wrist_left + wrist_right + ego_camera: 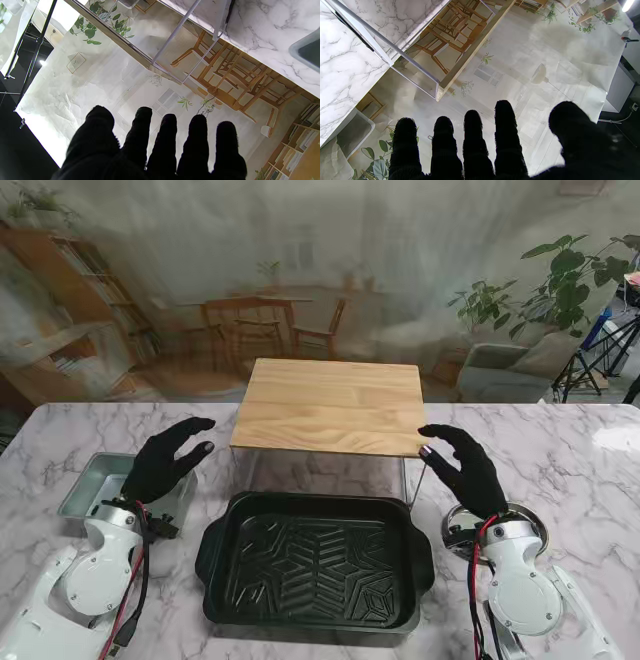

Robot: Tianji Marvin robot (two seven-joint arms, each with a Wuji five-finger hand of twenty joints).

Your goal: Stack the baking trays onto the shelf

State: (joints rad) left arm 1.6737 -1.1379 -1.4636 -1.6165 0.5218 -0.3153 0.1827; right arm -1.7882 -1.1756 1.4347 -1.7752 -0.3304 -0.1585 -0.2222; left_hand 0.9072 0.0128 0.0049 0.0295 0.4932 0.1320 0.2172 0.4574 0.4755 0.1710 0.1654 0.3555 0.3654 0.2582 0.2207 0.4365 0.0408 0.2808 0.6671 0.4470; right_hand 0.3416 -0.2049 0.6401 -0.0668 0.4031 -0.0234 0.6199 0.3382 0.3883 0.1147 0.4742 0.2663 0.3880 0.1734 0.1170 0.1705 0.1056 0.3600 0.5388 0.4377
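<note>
On the marble surface (560, 440), stand view: a black baking tray (318, 565) lies at centre, the wooden-topped shelf (330, 407) just beyond it at 12 o'clock. A grey tray (100, 480) sits at its 10 o'clock, partly under the left robot hand (165, 462); the right robot hand (463, 468) hovers at 2 o'clock over a round metal dish (520, 525). Left wrist view: fingers (167, 140) spread, holding nothing. Right wrist view: fingers (472, 140) likewise spread and empty.
</note>
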